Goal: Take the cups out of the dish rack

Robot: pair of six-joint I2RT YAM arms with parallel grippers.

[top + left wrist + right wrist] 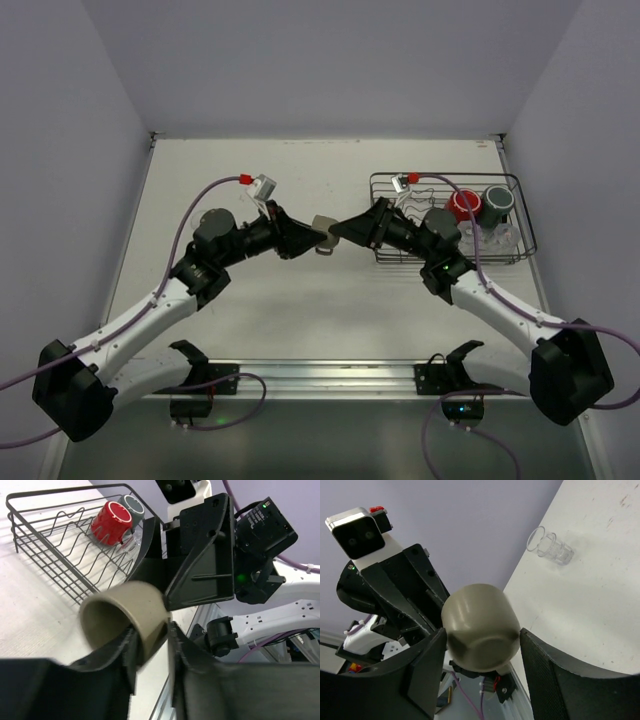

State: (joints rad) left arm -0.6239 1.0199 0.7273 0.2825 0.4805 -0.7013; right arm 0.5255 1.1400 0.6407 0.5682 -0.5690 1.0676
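Note:
The olive-tan mug point(323, 238) hangs above mid-table between both grippers. My left gripper point(312, 238) is shut on its wall, one finger inside the mouth and one outside; the left wrist view shows the mug point(127, 612) in these fingers point(150, 632). My right gripper point(342, 232) has a finger on each side of the mug's base point(480, 627), both touching it, around their midpoint point(482, 636). The black wire dish rack point(520, 250) at the right back holds a red cup point(463, 205), a dark grey cup point(497, 199) and clear tumblers point(500, 238).
One clear tumbler point(551, 547) stands upright on the white table. The rack point(45, 540), red cup point(111, 522) and grey cup point(132, 504) also show in the left wrist view. Purple walls close the table on three sides.

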